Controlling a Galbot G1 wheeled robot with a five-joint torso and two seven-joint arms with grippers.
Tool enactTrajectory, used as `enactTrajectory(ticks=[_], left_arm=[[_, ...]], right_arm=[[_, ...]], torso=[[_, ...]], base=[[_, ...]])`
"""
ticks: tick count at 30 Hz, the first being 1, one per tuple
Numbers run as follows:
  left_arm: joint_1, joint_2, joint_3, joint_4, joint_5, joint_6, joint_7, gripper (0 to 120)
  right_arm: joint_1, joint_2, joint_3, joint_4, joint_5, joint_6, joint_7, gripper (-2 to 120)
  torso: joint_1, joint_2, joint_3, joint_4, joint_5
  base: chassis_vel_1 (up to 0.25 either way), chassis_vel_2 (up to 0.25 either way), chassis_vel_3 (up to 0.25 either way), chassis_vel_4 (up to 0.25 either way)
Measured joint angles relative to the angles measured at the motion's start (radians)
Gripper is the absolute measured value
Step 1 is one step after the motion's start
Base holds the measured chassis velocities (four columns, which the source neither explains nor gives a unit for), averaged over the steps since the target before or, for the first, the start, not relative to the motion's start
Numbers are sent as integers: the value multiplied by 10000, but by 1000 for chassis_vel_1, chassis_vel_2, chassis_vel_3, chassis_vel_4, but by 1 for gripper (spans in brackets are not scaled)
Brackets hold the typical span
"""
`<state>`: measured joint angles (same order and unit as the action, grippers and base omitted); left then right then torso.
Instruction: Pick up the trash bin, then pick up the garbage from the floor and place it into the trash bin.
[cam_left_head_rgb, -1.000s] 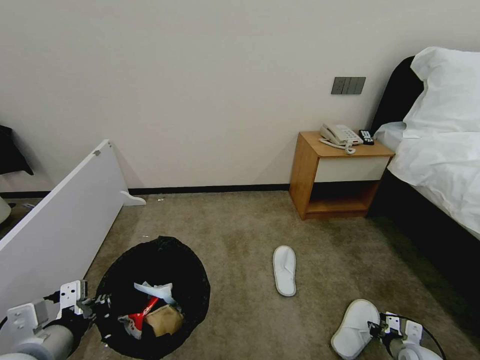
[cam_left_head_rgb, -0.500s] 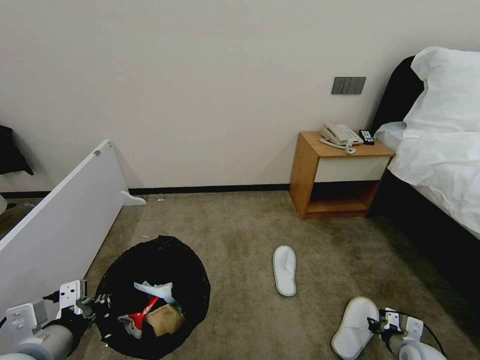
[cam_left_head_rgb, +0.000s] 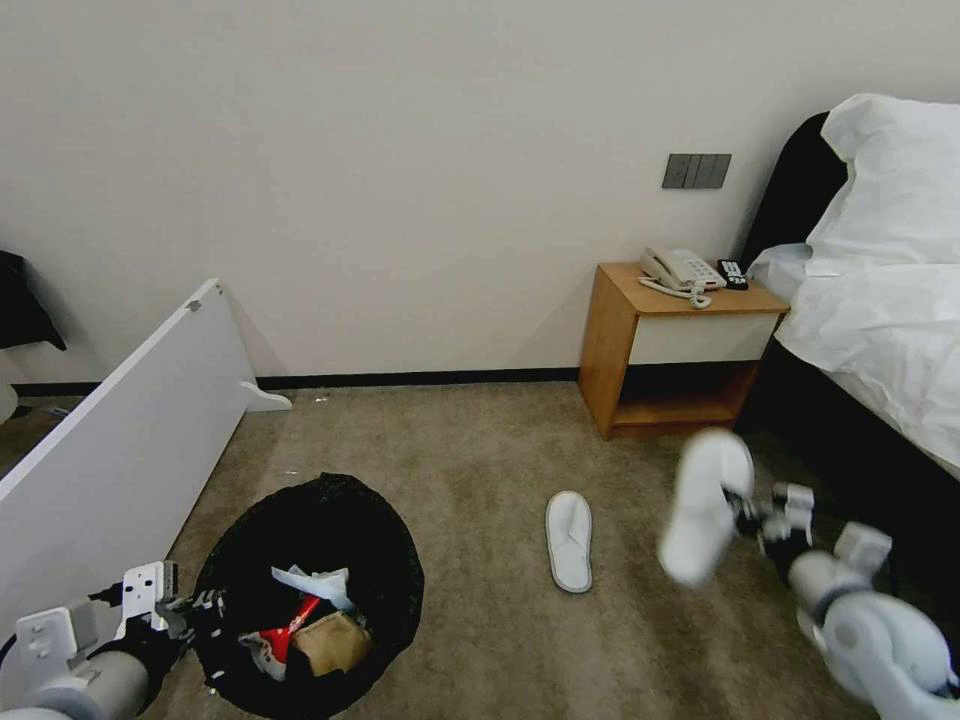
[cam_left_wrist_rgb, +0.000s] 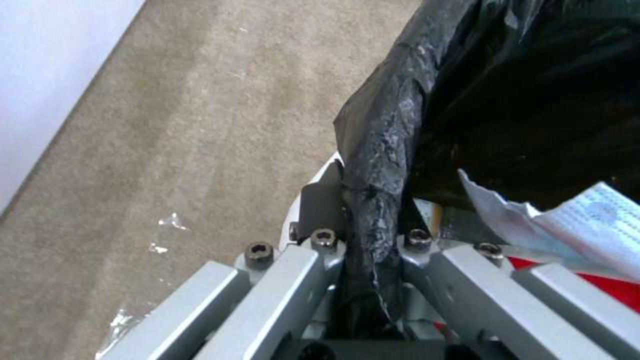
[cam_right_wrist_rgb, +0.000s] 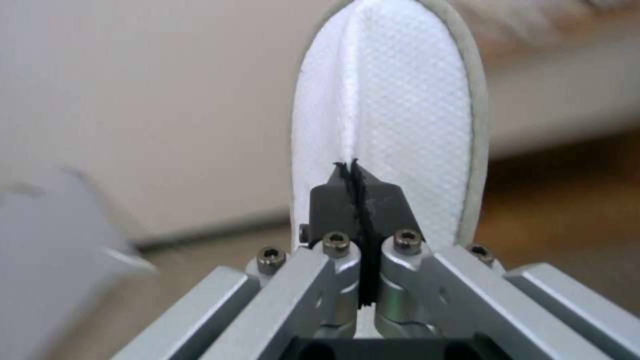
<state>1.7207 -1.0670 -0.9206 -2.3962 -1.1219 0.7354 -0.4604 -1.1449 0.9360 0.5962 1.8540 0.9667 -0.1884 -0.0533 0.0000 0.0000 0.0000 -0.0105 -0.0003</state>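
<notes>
Right gripper (cam_left_head_rgb: 745, 512) raised, fingers pinching slipper (cam_left_head_rgb: 703, 505); left gripper (cam_left_head_rgb: 200, 610) fingers clamp trash bin (cam_left_head_rgb: 345, 520) rim.

Your right gripper (cam_left_head_rgb: 745, 512) is up off the carpet at about four o'clock, pinched on one white slipper (cam_left_head_rgb: 703, 503) that hangs toe-up and blurred in the air. The second slipper (cam_left_head_rgb: 569, 540) lies flat on the carpet near centre, toward five o'clock, well apart from the raised one. Down at seven o'clock your left gripper (cam_left_head_rgb: 200, 607) sits at the rim of the trash bin (cam_left_head_rgb: 370, 540), black liner over the edge; inside you can see white tissue (cam_left_head_rgb: 312, 583), a red-and-white wrapper (cam_left_head_rgb: 290, 625) and a brown cardboard scrap (cam_left_head_rgb: 330, 642). A white panel (cam_left_head_rgb: 130, 440) leans at nine o'clock. The nightstand (cam_left_head_rgb: 680, 345) with its phone (cam_left_head_rgb: 682, 268) stands at two o'clock, bed (cam_left_head_rgb: 880, 290) at three.
</notes>
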Motion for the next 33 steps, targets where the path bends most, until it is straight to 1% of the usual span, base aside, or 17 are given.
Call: enactTrajectory(ticks=[5, 8, 9, 11, 12, 13, 14, 15, 17, 19, 20, 21, 23, 25, 28, 31, 33], left_arm=[[22, 11, 82, -32, -22, 0, -53, 2], [87, 43, 194, -33, 27, 0, -95, 2], [87, 43, 194, -33, 27, 0, -95, 2], [179, 72, 263, -76, -12, 0, -151, 2], [179, 72, 263, -76, -12, 0, -151, 2], [242, 89, 289, -118, -54, 0, -174, 2], [289, 108, 304, -155, -114, 0, -191, 2], [289, 108, 304, -155, -114, 0, -191, 2], [297, 186, 361, -179, -339, 0, -296, 2], [257, 249, 395, -179, -424, 0, -331, 2], [210, 343, 443, -171, -531, -1, -355, 2], [203, 433, 479, -141, -619, -2, -355, 2], [213, 474, 490, -117, -655, -2, -357, 2], [233, 574, 504, -65, -718, -2, -372, 2], [232, 620, 529, -45, -743, -1, -378, 2], [228, 718, 608, -24, -744, -1, -393, 2], [218, 732, 610, -24, -744, -1, -399, 2]], right_arm=[[803, -272, -619, 687, 650, 473, -611, 0], [1791, -430, -1595, 1095, 1107, 983, -1301, 0], [1791, -430, -1595, 1095, 1107, 983, -1301, 0], [2683, -468, -2500, 1185, 1390, 1458, -1702, 0], [2683, -468, -2500, 1185, 1390, 1458, -1702, 0], [3378, -472, -3160, 1256, 1719, 1594, -1907, 0], [3969, -461, -3654, 1302, 1943, 1741, -2080, 0], [3969, -461, -3654, 1302, 1943, 1741, -2080, 0], [4949, -371, -4420, 1372, 2245, 1864, -2411, 0], [5163, -352, -4572, 1421, 2394, 1864, -2519, 0], [5503, -324, -4816, 1490, 2620, 1865, -2711, 0], [5810, -282, -5082, 1498, 2727, 1865, -2918, 0], [5963, -260, -5243, 1485, 2773, 1865, -3035, 0], [6432, -169, -5782, 1481, 2912, 1841, -3433, 0], [6681, -97, -6154, 1494, 2941, 1827, -3678, 0], [7260, 48, -7223, 1476, 2857, 1822, -4189, 0], [7361, 69, -7500, 1448, 2761, 1833, -4307, 0]], torso=[[0, 0, 1, -3, 1], [0, 0, 0, -5, 0], [0, 0, 0, -5, 0], [0, -1, 0, -2, 3], [0, -1, 0, -2, 3], [0, 0, 1, -4, 2], [0, 0, 1, 1, 2], [0, 0, 1, 1, 2], [0, 0, 1, 5, -2], [0, 0, 1, 2, 1], [0, 0, 0, -7, 0], [0, 0, 1, -10, 0], [0, 0, 1, -8, 0], [0, -1, 1, 2, 2], [0, 0, 1, 1, 0], [0, 0, 1, -3, 1], [0, 0, 1, -2, 1]], base=[[0, 0, 0, 0], [0, 0, 0, 0], [0, 0, 0, 0], [0, 0, 0, 0], [0, 0, 0, 0], [0, 0, 0, 0], [0, 0, 0, 0], [0, 0, 0, 0], [0, 0, 0, 0], [0, 0, 0, 0], [0, 0, 0, 0], [0, 0, 0, 0], [0, 0, 0, 0], [0, 0, 0, 0], [0, 0, 0, 0], [0, 0, 0, 0], [0, 0, 0, 0]])
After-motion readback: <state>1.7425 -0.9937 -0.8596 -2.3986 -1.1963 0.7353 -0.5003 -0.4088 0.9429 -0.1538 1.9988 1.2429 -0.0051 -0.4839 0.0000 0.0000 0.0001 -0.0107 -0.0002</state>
